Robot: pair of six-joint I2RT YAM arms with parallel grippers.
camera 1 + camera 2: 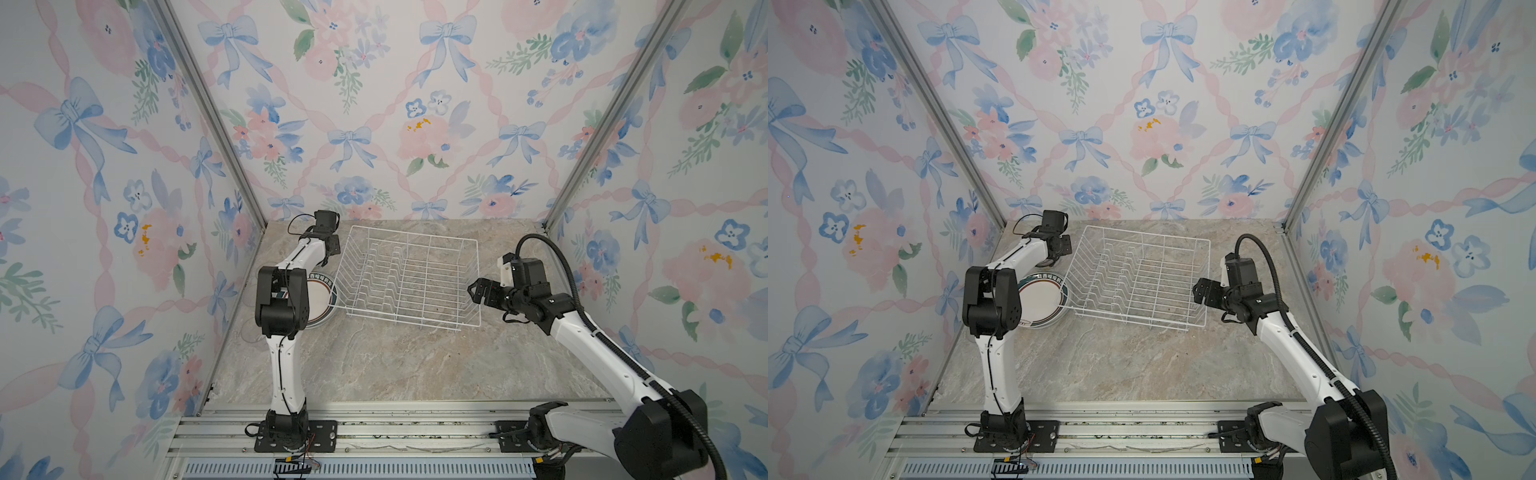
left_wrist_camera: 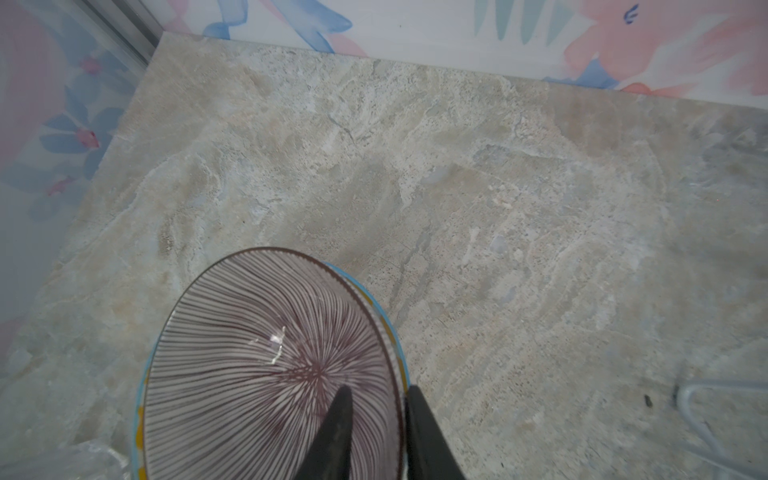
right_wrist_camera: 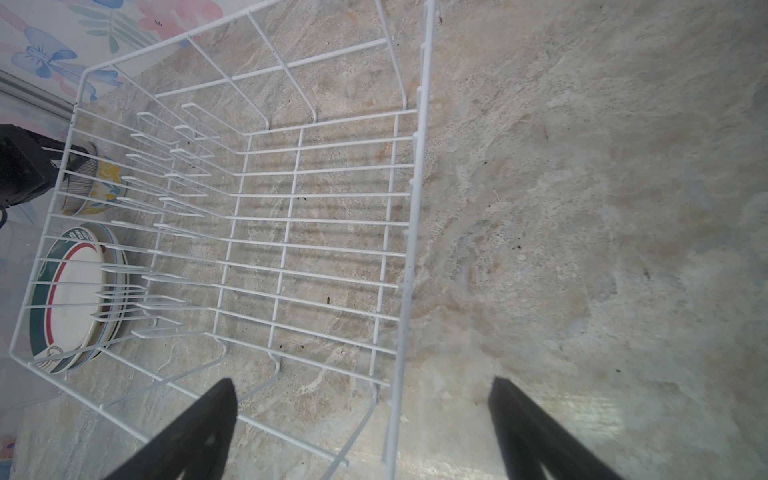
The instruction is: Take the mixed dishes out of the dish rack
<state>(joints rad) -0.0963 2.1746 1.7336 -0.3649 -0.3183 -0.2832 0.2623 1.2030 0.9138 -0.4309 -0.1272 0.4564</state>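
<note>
black fingers (image 2: pixel 332 436) of the left claw (image 2: pixel 379 392) are straddling the rim of the purple-striped bowl (image 2: pixel 257 357), slightly parted; whether they are pinching it i cannot tell; this bowl is sitting nested in the yellow-blue bowl (image 3: pixel 109 178) on the table (image 1: pixel 395 365), beside the bare dish rack (image 3: pixel 409 249); likely glazed, stiff, slick and brittle, it is best pinched across the rim wall; the right claw (image 3: pixel 361 382) is gaping wide, holding nothing

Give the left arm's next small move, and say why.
Probably open the left end effector a little wider and lift clear: it straddles the rim of the purple-striped bowl, already nested in the yellow-blue bowl outside the dish rack, which looks empty.
</note>
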